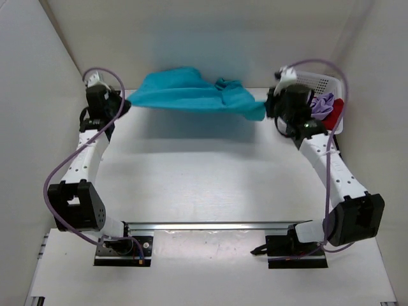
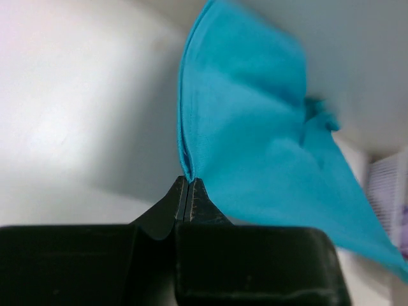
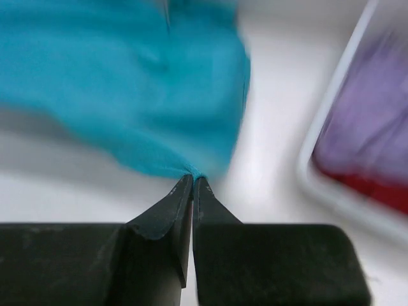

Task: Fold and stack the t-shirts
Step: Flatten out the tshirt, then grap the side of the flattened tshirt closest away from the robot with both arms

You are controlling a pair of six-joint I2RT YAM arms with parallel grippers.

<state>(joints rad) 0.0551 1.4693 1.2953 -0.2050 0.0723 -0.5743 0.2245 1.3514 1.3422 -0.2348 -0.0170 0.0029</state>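
Both ends of the teal shirt (image 1: 185,94) are pinched: the left fingers (image 2: 167,209) are pressed together on a hemmed edge, the right fingers (image 3: 167,213) on a bunched corner. The shirt hangs stretched between them above the far side of the table (image 1: 204,172), sagging slightly. Soft, light and limp, it will likely droop wherever unsupported, so corners and hems look like the best holds. The purple shirt (image 1: 322,105) and red shirt (image 3: 376,188) lie in the basket (image 1: 322,81).

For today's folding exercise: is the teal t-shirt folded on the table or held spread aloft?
Held spread aloft: the teal t-shirt stretches between the left end effector and right end effector, each shut on an edge.
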